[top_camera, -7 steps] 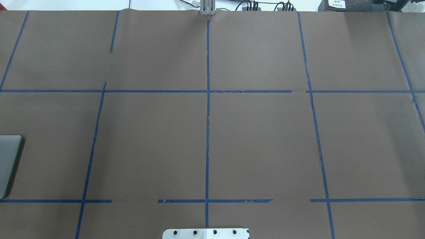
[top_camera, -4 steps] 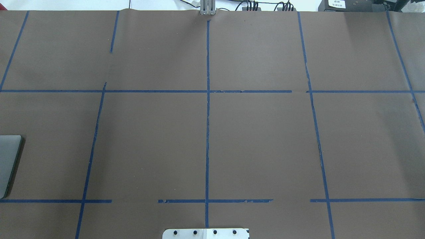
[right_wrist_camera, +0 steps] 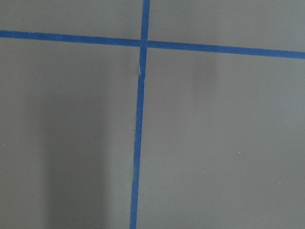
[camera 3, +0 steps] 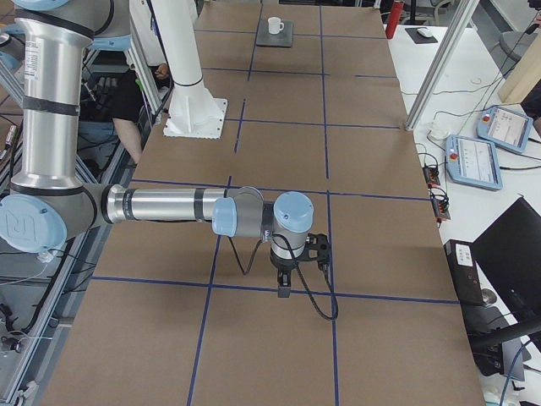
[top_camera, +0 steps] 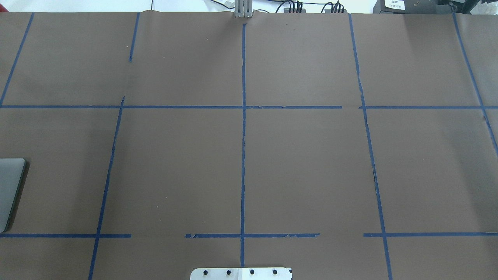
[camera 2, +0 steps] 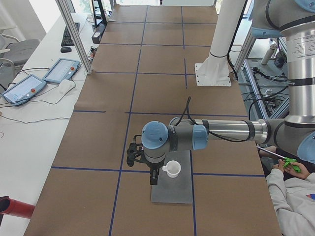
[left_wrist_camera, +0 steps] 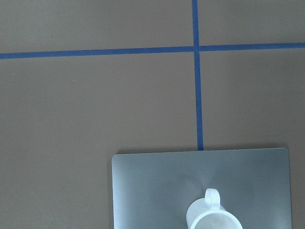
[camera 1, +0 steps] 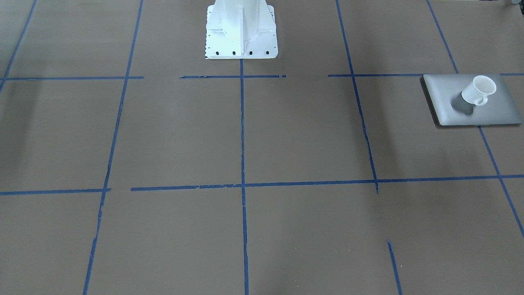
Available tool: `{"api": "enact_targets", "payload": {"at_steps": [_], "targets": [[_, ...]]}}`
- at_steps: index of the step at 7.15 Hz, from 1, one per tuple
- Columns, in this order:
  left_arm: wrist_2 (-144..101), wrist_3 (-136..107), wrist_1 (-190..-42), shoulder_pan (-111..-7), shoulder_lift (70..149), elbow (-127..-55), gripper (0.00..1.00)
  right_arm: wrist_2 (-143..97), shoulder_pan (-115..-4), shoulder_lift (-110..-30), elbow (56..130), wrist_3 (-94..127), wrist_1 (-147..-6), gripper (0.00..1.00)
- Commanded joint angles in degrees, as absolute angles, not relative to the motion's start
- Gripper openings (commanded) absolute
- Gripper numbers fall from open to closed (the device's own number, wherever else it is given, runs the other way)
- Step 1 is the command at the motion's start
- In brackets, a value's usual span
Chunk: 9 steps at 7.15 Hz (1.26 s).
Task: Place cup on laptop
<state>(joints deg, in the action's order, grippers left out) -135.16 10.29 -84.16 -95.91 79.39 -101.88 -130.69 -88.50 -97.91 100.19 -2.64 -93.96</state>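
The white cup (camera 1: pixel 477 91) stands upright on the closed silver-grey laptop (camera 1: pixel 491 112), its handle towards the front. In the exterior left view the cup (camera 2: pixel 172 168) stands on the laptop (camera 2: pixel 172 194), and my left gripper (camera 2: pixel 153 178) hangs just beside the cup, apart from it; I cannot tell whether it is open or shut. The left wrist view shows the cup (left_wrist_camera: pixel 212 219) on the laptop (left_wrist_camera: pixel 152 191) from above. My right gripper (camera 3: pixel 283 288) hangs above bare table, far from the cup (camera 3: pixel 274 24); I cannot tell its state. The overhead view shows only the laptop's edge (top_camera: pixel 9 190).
The brown table bears a grid of blue tape lines (camera 1: pixel 242 184). The white robot base (camera 1: pixel 241 28) stands at the middle of the robot's side. Teach pendants (camera 2: pixel 61 71) lie on a side table. A seated person (camera 2: pixel 293 196) is beside the table's end.
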Motion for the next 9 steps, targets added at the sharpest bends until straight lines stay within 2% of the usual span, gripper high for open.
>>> {"api": "enact_targets", "payload": {"at_steps": [1, 9], "targets": [[-135.18, 10.46, -84.20, -95.01, 79.19, -101.95, 1.00, -130.69, -88.51, -97.91, 100.20, -2.64, -94.04, 1.00], [-135.09, 10.37, -84.11, -95.01, 78.75, -102.39, 1.00, -130.69, -88.51, -97.91, 100.20, -2.64, -93.96, 1.00]]}}
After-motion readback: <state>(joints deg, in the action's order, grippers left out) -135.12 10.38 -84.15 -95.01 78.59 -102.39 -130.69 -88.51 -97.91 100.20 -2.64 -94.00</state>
